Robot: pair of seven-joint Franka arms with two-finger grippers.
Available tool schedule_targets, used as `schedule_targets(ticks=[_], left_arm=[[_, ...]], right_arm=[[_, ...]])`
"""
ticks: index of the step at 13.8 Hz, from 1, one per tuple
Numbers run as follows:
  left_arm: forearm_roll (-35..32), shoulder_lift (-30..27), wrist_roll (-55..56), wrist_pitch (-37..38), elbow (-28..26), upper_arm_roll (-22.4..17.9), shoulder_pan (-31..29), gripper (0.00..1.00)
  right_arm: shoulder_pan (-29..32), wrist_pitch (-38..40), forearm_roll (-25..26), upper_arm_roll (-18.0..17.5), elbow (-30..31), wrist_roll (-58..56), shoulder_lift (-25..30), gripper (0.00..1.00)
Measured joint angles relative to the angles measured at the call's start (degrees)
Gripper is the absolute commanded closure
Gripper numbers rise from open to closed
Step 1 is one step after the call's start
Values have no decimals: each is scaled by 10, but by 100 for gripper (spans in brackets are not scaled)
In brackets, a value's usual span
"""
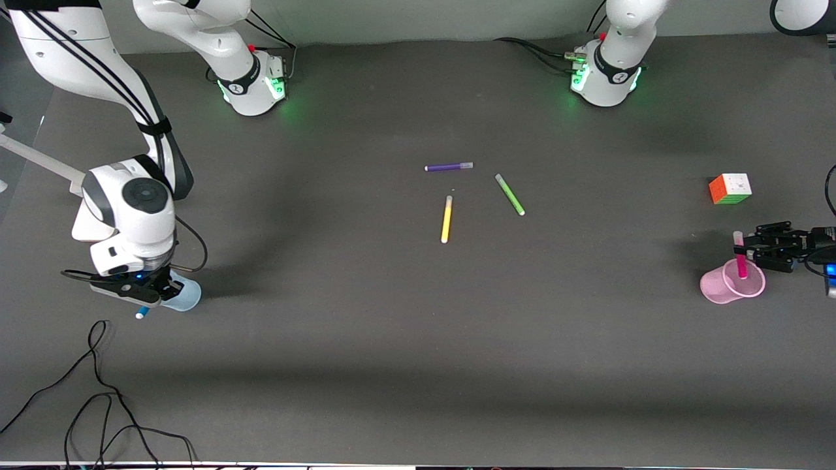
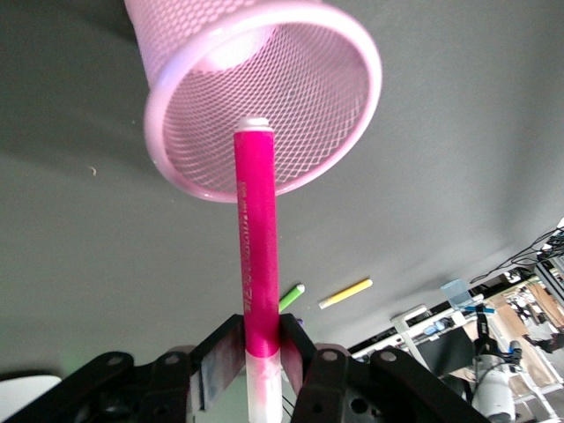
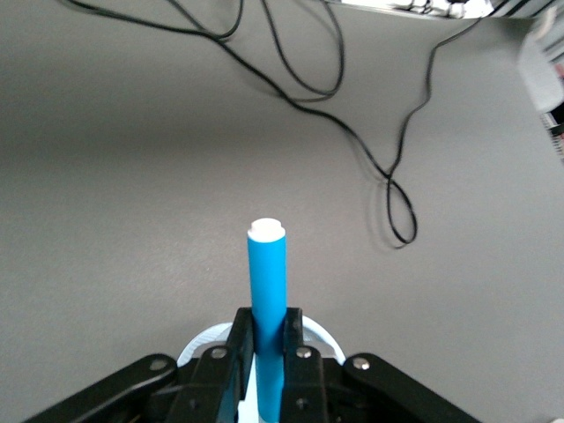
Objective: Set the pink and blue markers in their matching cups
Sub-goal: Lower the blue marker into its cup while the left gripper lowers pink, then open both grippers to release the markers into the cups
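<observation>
Left gripper (image 1: pixel 744 249) clamps the pink marker (image 1: pixel 740 256) over the pink cup (image 1: pixel 731 283), tip inside the rim, near the table (image 1: pixel 418 339) edge. Right gripper (image 1: pixel 153 294) clamps the blue marker (image 1: pixel 142 313) above the blue cup (image 1: pixel 183 295); we see the cup's rim (image 3: pixel 204 338) under the fingers only from the right wrist

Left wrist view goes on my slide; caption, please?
Left pincer shut on the pink marker, its tip aimed at the mouth of the pink cup.
</observation>
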State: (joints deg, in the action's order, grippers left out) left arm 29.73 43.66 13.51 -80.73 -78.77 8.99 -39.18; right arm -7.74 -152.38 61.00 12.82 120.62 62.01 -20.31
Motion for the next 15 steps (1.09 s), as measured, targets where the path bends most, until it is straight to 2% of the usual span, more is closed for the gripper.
schedule_targets(ticks=[2, 6, 9, 10, 12, 14, 15], left_arm=[[10, 3, 20, 13, 2, 0, 0, 100], [11, 5, 36, 23, 20, 0, -1, 100], [11, 15, 37, 23, 36, 0, -2, 100], [11, 20, 37, 23, 40, 0, -2, 100], [11, 29, 37, 23, 47, 0, -2, 87], [12, 36, 37, 23, 53, 0, -2, 65], [12, 38, 37, 23, 56, 0, -3, 60]], right_arm=[[-3, 6, 24, 0, 0, 30, 0, 85], [-6, 22, 28, 2, 0, 54, 0, 85], [-30, 76, 34, 2, -1, 103, 0, 85], [-37, 91, 34, 2, -2, 116, 0, 81], [-44, 99, 37, 2, -2, 125, 0, 80], [-44, 100, 46, 3, -2, 127, 0, 79], [-44, 100, 63, 3, -3, 135, 0, 79]])
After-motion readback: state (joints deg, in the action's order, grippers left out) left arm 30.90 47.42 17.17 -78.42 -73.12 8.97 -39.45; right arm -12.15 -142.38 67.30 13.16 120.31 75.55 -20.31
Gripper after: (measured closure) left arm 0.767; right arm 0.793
